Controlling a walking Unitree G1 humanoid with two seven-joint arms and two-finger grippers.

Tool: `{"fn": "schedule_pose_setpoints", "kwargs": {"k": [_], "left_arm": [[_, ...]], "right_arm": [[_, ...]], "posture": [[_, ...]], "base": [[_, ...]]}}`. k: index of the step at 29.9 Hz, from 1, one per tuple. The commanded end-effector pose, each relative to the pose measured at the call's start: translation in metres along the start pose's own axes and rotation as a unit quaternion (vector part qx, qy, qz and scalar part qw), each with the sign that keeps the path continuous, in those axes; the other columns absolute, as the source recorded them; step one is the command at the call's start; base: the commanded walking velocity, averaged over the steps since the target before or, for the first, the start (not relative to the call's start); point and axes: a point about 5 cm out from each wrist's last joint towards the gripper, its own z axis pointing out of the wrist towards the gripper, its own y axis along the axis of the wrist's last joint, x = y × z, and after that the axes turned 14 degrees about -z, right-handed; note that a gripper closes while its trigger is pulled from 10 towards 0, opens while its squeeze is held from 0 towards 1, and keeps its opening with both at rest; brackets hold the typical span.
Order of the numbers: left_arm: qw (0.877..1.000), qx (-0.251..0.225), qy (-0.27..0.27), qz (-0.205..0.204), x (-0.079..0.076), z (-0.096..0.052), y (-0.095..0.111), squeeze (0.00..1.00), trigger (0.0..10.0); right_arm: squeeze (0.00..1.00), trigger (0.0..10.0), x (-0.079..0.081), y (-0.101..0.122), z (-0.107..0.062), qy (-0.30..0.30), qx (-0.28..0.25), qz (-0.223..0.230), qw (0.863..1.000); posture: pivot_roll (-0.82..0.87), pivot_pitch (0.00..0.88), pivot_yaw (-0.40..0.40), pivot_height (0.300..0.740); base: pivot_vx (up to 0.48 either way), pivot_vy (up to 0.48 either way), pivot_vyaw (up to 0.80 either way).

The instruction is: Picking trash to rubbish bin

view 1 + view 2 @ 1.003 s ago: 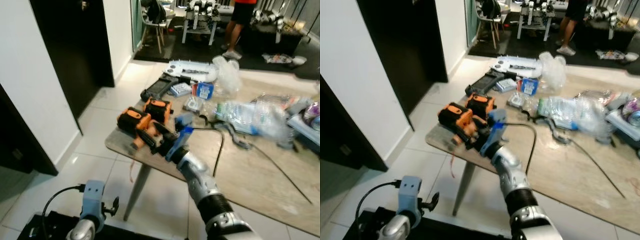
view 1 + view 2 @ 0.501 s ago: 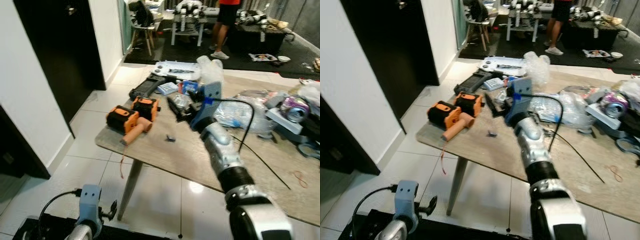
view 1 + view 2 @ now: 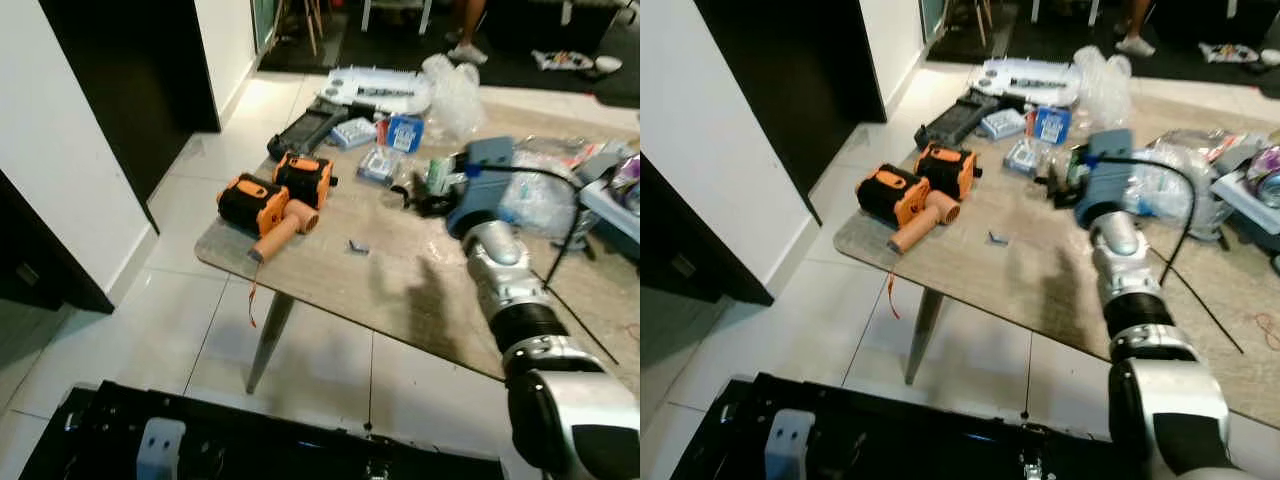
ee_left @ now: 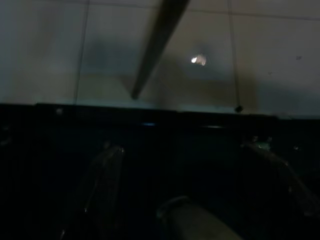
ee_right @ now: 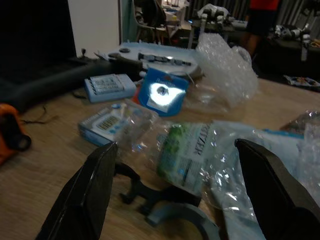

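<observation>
Trash lies on the wooden table (image 3: 400,275): a crumpled clear wrapper with a green label (image 5: 182,150), bubble wrap (image 3: 455,85) and clear plastic bags (image 3: 540,195). My right gripper (image 5: 172,190) hovers low over the table, open, its two black fingers wide apart on either side of the green-labelled wrapper (image 3: 437,175) and holding nothing. The right wrist (image 3: 480,190) reaches in from the lower right. My left gripper (image 4: 187,175) hangs in the dark near the tiled floor, fingers apart and empty.
Orange and black tools (image 3: 275,200) sit near the table's left corner. A black case (image 3: 310,128), a white tray (image 3: 375,88) and a blue box (image 3: 405,130) are at the far side. A black cable (image 3: 575,230) trails right. A person's feet (image 3: 465,50) stand beyond.
My right gripper has swung from the orange tools at the left corner rightwards to the plastic pile. The camera has shifted, and the left arm has dropped to the bottom edge of the eye views.
</observation>
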Motion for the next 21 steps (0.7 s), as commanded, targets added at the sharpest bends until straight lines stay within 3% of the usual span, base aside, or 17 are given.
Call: {"fn": "schedule_pose_setpoints", "kwargs": {"k": [1,2,3,8,14,21], "left_arm": [[1.000,0.007,-0.008,-0.007,-0.004,-0.005,-0.009,0.00,10.0],[1.000,0.012,-0.015,-0.009,-0.009,-0.005,-0.013,0.00,10.0],[1.000,0.016,-0.023,-0.010,-0.014,-0.005,-0.017,0.00,10.0],[0.999,0.025,-0.041,-0.008,-0.022,-0.005,-0.020,0.00,10.0],[0.999,0.027,-0.042,-0.010,-0.019,-0.005,-0.017,0.00,10.0],[0.998,0.031,-0.046,-0.002,-0.020,-0.001,-0.014,0.00,10.0]], "right_arm": [[1.00,10.0,-0.005,-0.003,-0.001,-0.017,0.006,0.002,1.000],[0.88,10.0,-0.016,-0.006,-0.003,-0.043,0.015,0.000,0.999],[0.00,10.0,-0.025,-0.011,-0.006,-0.067,0.031,0.009,0.997],[0.00,10.0,-0.031,-0.032,-0.016,-0.062,0.082,0.039,0.994],[0.00,10.0,-0.050,-0.037,-0.026,-0.082,0.092,0.065,0.990],[0.00,10.0,-0.052,-0.038,-0.031,-0.055,0.108,0.084,0.989]], "posture": [[0.05,0.399,0.055,0.740],[0.05,0.407,0.057,0.740],[0.05,0.412,0.057,0.740],[0.03,0.412,0.060,0.740],[0.00,0.402,0.066,0.740],[-0.01,0.378,0.064,0.740]], "base": [[0.000,0.000,0.00],[0.000,0.000,0.00],[0.000,0.000,0.00],[0.000,0.000,0.00],[0.000,0.000,0.00],[0.000,0.000,0.00]]}}
